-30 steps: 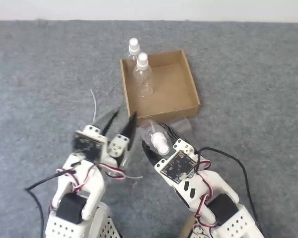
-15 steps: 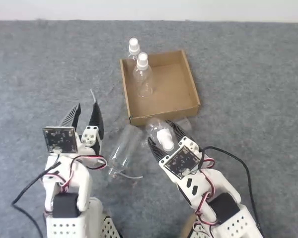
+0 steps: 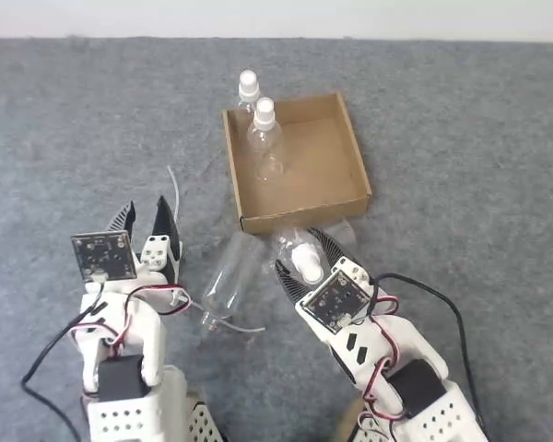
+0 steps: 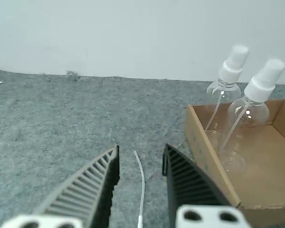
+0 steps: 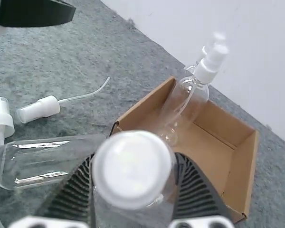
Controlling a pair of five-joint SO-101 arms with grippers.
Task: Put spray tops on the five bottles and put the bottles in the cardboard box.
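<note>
My right gripper (image 3: 300,250) (image 5: 133,185) is shut on a clear bottle (image 3: 292,245) with a white spray top (image 5: 130,168), held just in front of the cardboard box (image 3: 357,161) (image 5: 240,156). A second clear bottle (image 3: 226,276) (image 5: 42,159) lies uncapped on the carpet between the arms. My left gripper (image 3: 147,204) (image 4: 141,152) stands open to its left, above a loose spray top's white tube (image 4: 141,183). One capped bottle (image 3: 264,143) (image 4: 251,102) stands in the box. Another capped bottle (image 3: 248,90) (image 4: 227,78) stands at its far left corner.
Two loose spray tops (image 5: 38,108) (image 5: 0,123) lie on the grey carpet near the lying bottle. A thin white tube (image 3: 235,325) trails from that bottle's mouth. A pale wall (image 4: 133,33) bounds the far side. Open carpet spreads to the left and right of the box.
My left gripper has pulled back and to the left, away from the lying bottle, which stays on the carpet. My right gripper has drawn back slightly with its capped bottle.
</note>
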